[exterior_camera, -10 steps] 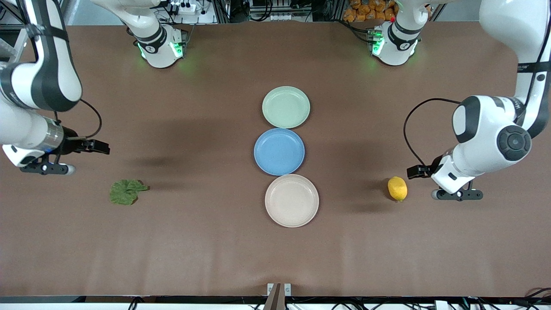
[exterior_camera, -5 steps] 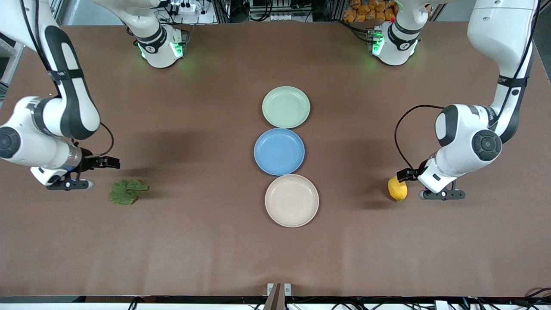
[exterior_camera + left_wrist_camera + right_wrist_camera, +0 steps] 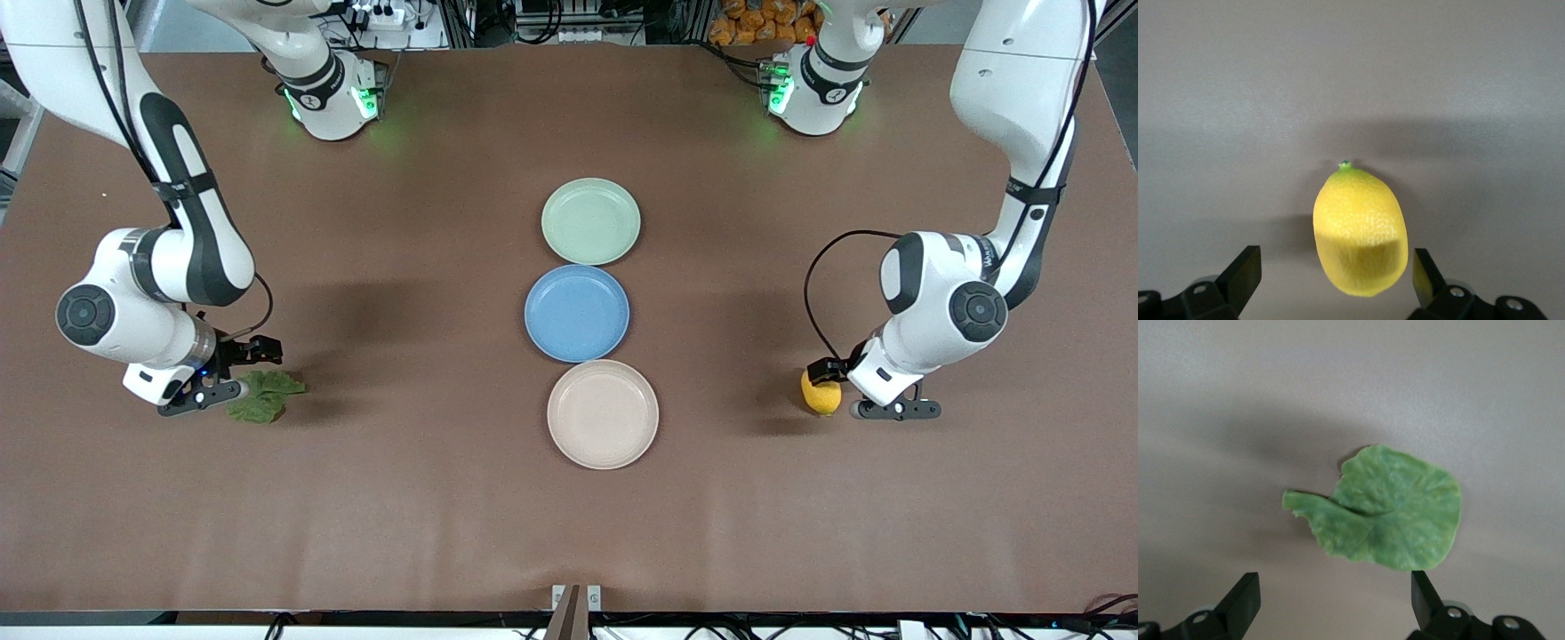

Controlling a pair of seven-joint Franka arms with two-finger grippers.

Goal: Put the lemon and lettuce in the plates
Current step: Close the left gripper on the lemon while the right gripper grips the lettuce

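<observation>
The left gripper [image 3: 831, 384] hides perhaps half the lemon [image 3: 819, 399] from the front.

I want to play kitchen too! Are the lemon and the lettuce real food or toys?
The lemon has pebbly, dimpled yellow skin and a green tip; it could be real or a good plastic copy. The lettuce looks like a toy, perhaps soft plastic or rubber: flat, evenly green, with moulded-looking veins.

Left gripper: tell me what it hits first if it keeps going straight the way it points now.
Most likely the lemon: the open left gripper points down at it, fruit lying between the fingers' line, table underneath. How high it hangs is unclear.
</observation>
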